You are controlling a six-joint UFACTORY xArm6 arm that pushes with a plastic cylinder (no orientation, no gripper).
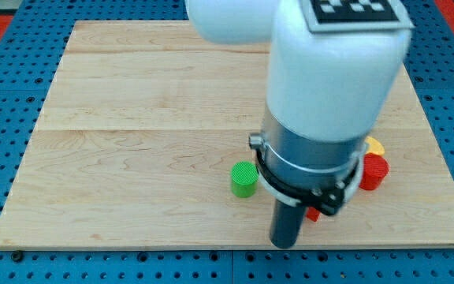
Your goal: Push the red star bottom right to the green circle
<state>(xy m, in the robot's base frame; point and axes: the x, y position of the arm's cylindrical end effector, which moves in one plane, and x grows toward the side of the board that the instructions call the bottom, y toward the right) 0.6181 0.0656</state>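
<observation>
Four blocks showing, red star [314,213] mostly hidden behind rod, bare tip [284,244] holding nothing just beside it, right of green circle [243,178]; next, nudging star leftward under circle.

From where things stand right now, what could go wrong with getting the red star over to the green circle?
1. The arm hides most of the red star; only a sliver shows beside my tip, so contact can't be confirmed and the push could glance off.
2. The red cylinder and a yellow block sit close on the view's right and could get dragged along.
3. The green circle is near; overshooting might knock it away.
</observation>
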